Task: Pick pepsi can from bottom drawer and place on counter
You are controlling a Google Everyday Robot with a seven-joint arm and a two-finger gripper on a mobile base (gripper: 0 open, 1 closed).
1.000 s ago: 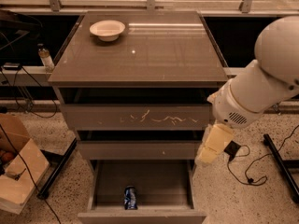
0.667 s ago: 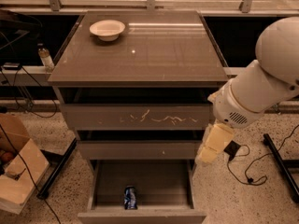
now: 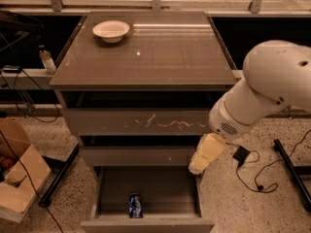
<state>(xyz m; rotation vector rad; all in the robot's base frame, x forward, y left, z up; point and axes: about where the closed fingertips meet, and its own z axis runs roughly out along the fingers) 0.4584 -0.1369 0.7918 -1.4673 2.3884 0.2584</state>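
Glossy counter (image 3: 160, 57), matt plastic tool (image 3: 197, 166) beside the middle drawer (image 3: 136, 156).

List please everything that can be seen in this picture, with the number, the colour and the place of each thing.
can: one, dark blue, lying in the open bottom drawer, near its front
bottom drawer: one, grey inside, pulled open
middle drawer: one, grey-brown, closed
top drawer: one, grey-brown, scratched front, closed
counter: one, glossy grey-brown, cabinet top
bowl: one, white, far left of the counter
bottle: one, small, left of the cabinet
cardboard box: one, brown, floor at left
cable: black, floor at right
arm: one, white, right side
gripper: one, cream, by the cabinet's right edge, above the bottom drawer, apart from the can
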